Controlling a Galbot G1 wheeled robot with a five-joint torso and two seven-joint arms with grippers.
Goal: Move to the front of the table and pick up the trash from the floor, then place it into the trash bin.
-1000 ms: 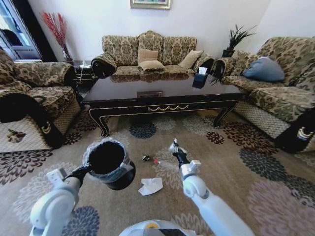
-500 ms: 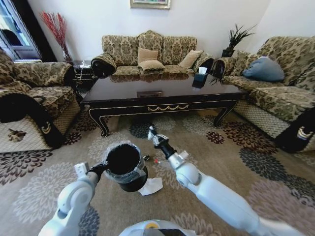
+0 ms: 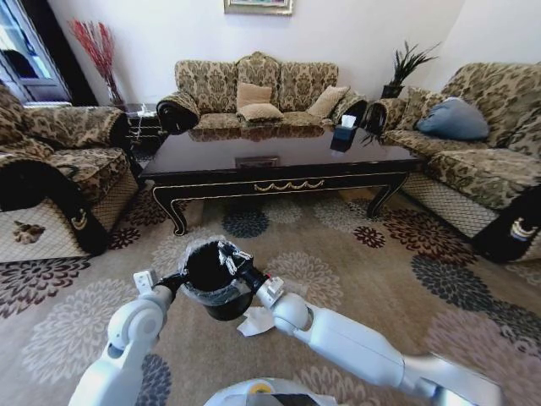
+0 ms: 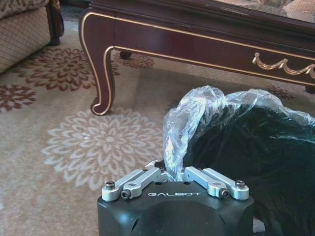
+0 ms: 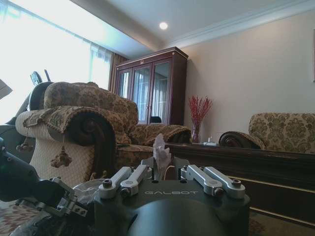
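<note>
Swung across from mid-carpet, our right gripper [image 3: 228, 251] now hangs over the trash bin [image 3: 211, 283], jaws pinched on a white scrap [image 5: 161, 154]. At left, our left gripper [image 3: 179, 279] clamps the bin's rim; we judge release is near, while a crumpled tissue [image 3: 258, 320] lies on the carpet beside the bin.

Patterned sofas [image 3: 254, 89] ring a floral carpet [image 3: 355, 254]; a tissue box [image 3: 344, 134] stands near a potted plant [image 3: 404, 69].

The right gripper [image 3: 228, 251] sits over the mouth of the trash bin [image 3: 203, 292], hiding part of its rim, and the white scrap [image 5: 161, 155] pinched in its jaws is too small to identify. The bin covers one edge of the crumpled tissue [image 3: 256, 320] on the floor. The left wrist view cuts off the bin's far side and base.
</note>
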